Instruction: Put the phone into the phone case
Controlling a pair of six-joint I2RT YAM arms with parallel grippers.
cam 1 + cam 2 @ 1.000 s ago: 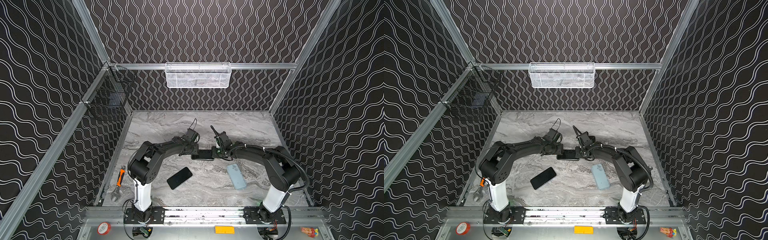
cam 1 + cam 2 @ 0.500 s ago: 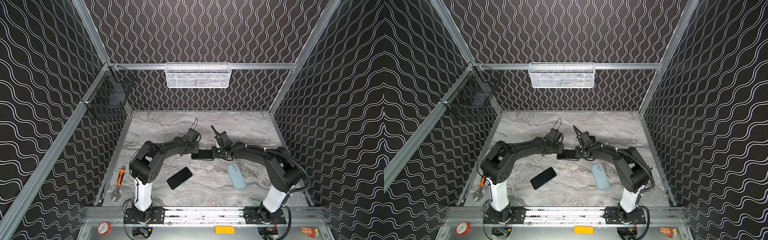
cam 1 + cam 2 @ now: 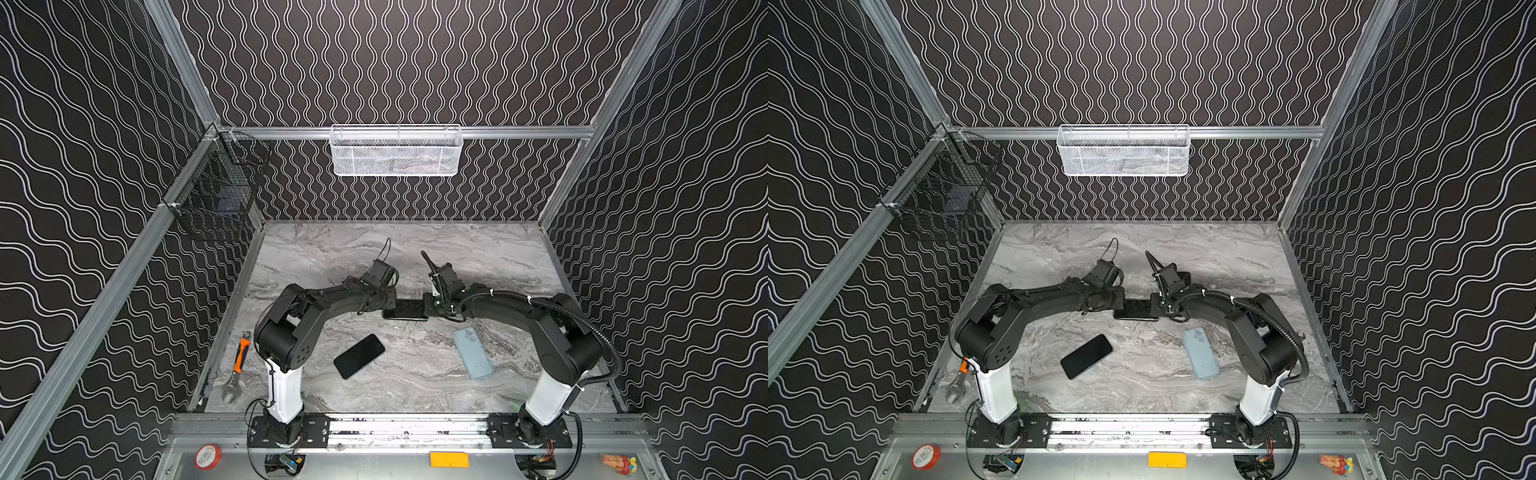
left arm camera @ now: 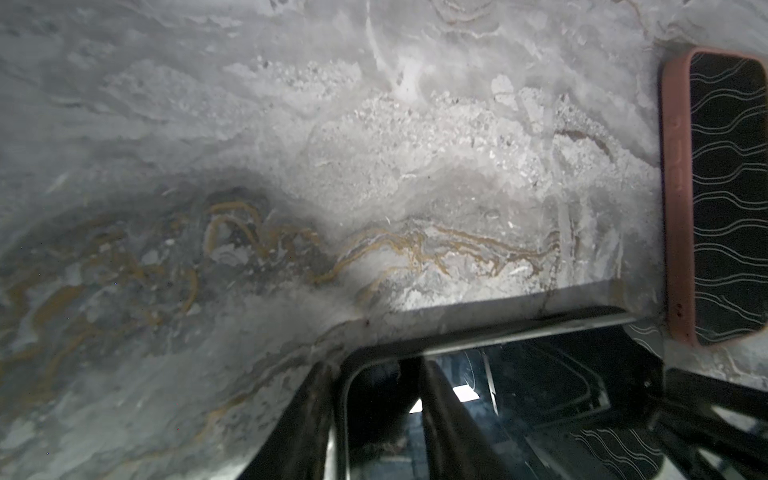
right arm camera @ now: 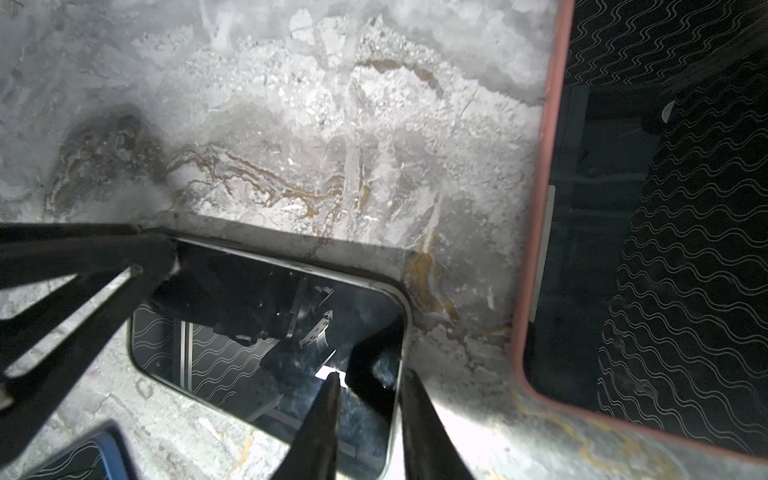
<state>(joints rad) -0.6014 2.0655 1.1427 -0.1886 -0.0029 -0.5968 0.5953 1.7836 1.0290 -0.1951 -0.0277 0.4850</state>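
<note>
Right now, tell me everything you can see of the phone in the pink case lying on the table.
The cased phone lies flat and screen up on the marble-look table, turned roughly front to back, nearer the right arm. Its screen is dark, glossy, mirroring the wavy walls. A matte salmon-pink rim wraps it, with raised button bumps along one long side. Only the table touches it.

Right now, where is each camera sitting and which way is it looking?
Both top views: high over the front rail, looking down and back across the marble table; the left arm and right arm show whole.
Left wrist: on the left arm, low, looking past the left gripper at the middle phone.
Right wrist: on the right arm, looking past the right gripper at that phone.
Shared: both wrist views catch the middle phone and the pink-rimmed phone.
</note>
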